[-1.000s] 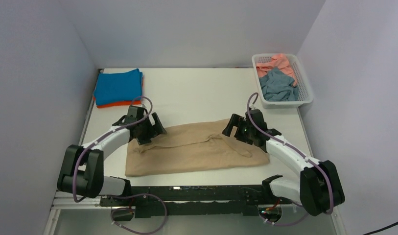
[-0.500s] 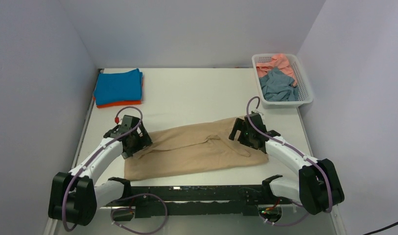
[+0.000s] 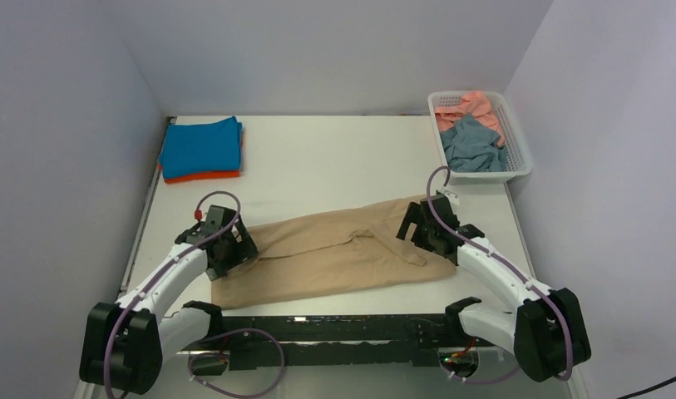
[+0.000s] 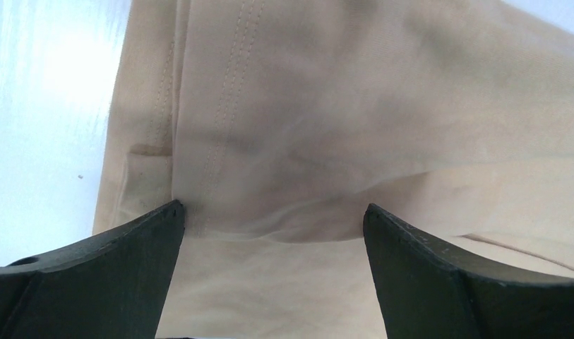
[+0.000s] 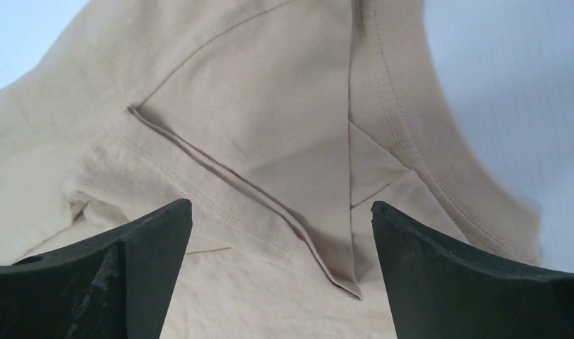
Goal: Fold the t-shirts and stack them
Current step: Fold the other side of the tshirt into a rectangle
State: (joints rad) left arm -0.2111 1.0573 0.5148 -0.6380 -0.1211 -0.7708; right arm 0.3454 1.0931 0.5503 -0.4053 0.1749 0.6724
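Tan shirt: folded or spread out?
Partly folded. The tan shirt lies as a long band on the table, edges doubled over in both wrist views; not yet compact.

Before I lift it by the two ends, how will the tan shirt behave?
Probably floppy: the tan shirt lies limp with soft creases, so its middle would likely sag between two grips. The cloth looks thin, so likely light. Its folded-over layers may slip open.
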